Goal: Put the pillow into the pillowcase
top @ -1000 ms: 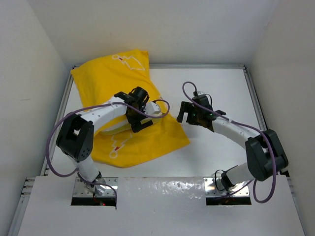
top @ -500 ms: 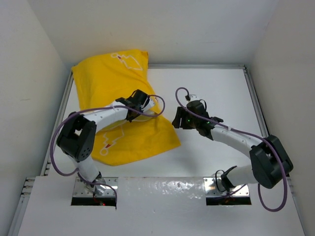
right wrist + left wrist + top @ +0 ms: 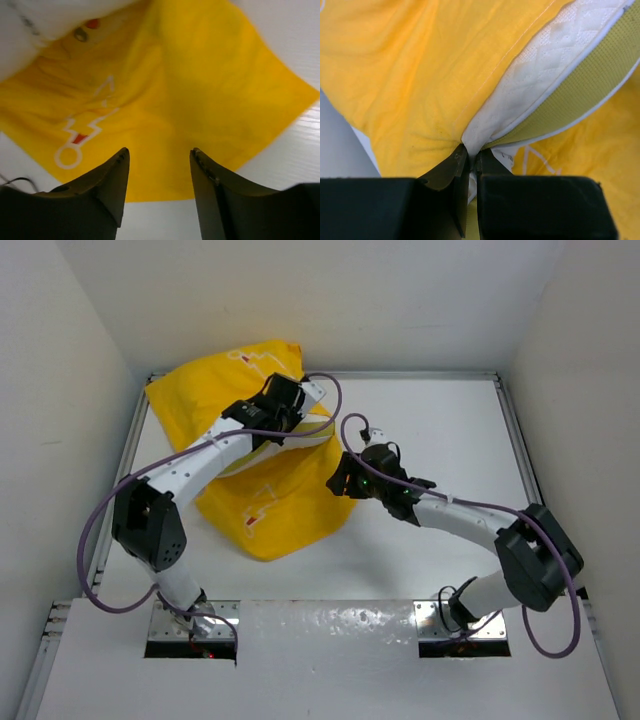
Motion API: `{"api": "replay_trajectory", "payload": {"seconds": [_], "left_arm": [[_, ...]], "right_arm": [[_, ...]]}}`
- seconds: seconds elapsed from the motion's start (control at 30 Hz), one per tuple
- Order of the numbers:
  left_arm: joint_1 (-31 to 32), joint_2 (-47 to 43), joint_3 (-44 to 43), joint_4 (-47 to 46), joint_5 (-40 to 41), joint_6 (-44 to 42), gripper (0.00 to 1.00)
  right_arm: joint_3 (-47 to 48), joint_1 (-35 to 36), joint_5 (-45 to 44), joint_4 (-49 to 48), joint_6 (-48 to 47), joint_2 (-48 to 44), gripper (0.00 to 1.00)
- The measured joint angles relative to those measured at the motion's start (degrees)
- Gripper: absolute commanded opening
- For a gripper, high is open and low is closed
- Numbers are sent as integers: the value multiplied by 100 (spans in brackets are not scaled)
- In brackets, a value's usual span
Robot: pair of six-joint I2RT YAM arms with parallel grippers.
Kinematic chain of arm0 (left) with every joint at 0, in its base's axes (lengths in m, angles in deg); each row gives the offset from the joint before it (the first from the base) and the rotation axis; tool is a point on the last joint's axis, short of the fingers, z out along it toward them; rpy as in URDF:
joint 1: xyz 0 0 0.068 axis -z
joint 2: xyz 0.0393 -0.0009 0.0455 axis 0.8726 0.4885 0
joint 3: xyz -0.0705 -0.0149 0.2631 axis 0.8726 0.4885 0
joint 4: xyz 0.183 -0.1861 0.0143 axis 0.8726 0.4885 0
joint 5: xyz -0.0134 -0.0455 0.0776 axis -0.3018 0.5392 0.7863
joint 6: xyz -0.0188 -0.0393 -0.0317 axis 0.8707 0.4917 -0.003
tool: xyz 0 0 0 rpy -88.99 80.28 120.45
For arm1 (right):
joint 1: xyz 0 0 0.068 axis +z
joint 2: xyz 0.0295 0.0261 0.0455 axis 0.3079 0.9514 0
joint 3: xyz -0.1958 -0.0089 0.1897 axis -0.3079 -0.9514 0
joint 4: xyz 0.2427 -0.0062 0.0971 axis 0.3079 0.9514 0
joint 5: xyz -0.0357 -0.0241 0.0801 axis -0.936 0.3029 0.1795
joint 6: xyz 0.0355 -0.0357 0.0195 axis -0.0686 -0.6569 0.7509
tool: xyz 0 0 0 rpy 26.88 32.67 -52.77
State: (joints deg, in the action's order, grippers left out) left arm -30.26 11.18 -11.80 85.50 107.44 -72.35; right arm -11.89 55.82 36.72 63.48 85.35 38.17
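The white table carries the yellow pillowcase at its back left, printed with white lines and small red accents. The left gripper pinches the pillow corner at its opening. The right gripper hangs above the fabric, fingers apart.

The left claw is pinched tight on the white quilted corner of the pillow, whose pale yellow edge band runs off to the right. The yellow pillowcase puckers against the claw's tips. A strip of grey surface shows at the left.
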Motion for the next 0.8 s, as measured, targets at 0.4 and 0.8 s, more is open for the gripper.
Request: {"api": "replay_trajectory", "payload": {"seconds": [0.4, 0.8], "left_arm": [[-9, 1187, -2448, 968, -1097, 1215, 0], [11, 1587, -2791, 1392, -1814, 1768, 0]], "right_arm": [[726, 452, -1167, -133, 638, -24, 67], [1847, -175, -1786, 50, 1263, 1969, 72]]}}
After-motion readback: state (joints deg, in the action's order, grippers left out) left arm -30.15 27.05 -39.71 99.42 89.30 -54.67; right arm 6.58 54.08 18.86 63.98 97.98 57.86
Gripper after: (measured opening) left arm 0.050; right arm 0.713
